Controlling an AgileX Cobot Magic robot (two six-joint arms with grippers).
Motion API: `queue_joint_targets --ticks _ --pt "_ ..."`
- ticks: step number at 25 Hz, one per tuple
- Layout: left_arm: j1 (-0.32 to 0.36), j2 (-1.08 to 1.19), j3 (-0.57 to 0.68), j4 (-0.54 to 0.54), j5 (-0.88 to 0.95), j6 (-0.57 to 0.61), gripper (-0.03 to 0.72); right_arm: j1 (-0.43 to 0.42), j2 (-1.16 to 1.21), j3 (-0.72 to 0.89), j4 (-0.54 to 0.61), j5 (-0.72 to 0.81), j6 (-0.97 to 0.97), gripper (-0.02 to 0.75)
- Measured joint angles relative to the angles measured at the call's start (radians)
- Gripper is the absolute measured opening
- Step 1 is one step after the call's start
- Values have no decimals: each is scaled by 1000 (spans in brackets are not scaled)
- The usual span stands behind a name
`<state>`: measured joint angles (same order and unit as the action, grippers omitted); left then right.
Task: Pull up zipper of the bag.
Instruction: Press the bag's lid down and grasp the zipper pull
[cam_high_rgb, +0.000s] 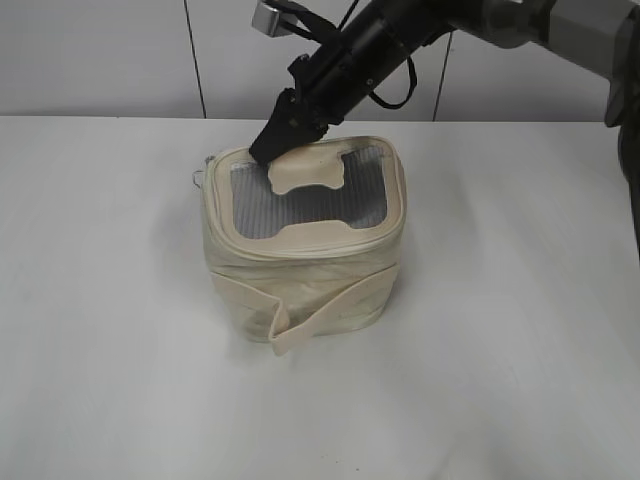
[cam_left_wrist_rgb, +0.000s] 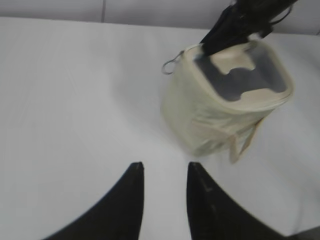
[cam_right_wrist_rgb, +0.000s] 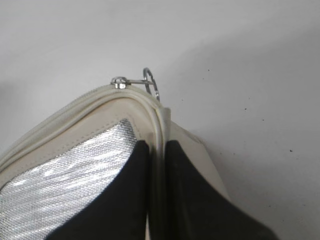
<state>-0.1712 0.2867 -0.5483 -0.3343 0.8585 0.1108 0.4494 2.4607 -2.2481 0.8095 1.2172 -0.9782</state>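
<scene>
The cream bag (cam_high_rgb: 300, 270) stands upright at the table's middle, its mesh lid with the bone patch (cam_high_rgb: 305, 172) facing up. The zipper (cam_right_wrist_rgb: 75, 107) runs round the lid rim. Its silver ring pull (cam_right_wrist_rgb: 151, 82) sits at the far left corner and also shows in the exterior view (cam_high_rgb: 197, 178) and the left wrist view (cam_left_wrist_rgb: 171, 65). My right gripper (cam_right_wrist_rgb: 156, 145) is shut on the lid's rim at that corner, just short of the pull; it shows in the exterior view (cam_high_rgb: 268, 150) too. My left gripper (cam_left_wrist_rgb: 165, 167) is open and empty above bare table, well away from the bag (cam_left_wrist_rgb: 220, 110).
The wide cream strap (cam_high_rgb: 300, 320) wraps the bag's front and sticks out at its lower edge. The white table (cam_high_rgb: 110, 330) runs to a white wall at the back. My right arm (cam_high_rgb: 380, 40) reaches in from the upper right.
</scene>
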Motion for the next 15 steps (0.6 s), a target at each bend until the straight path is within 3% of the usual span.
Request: queue_joint_targets --ticks 6,9,11,13,15 --pt "-104 374 -49 -272 -299 297 239 0 0 0 0 0 3 50" --pt "-86 605 -128 -477 -302 583 239 0 0 0 0 0 4 50" --pt "-23 747 -206 -656 -207 792 239 0 0 0 1 0 5 50" --pt "98 890 -286 -847 -37 982 239 0 0 0 1 0 8 50" --pt "221 1040 -380 -937 118 1110 242 0 0 0 1 0 11 50"
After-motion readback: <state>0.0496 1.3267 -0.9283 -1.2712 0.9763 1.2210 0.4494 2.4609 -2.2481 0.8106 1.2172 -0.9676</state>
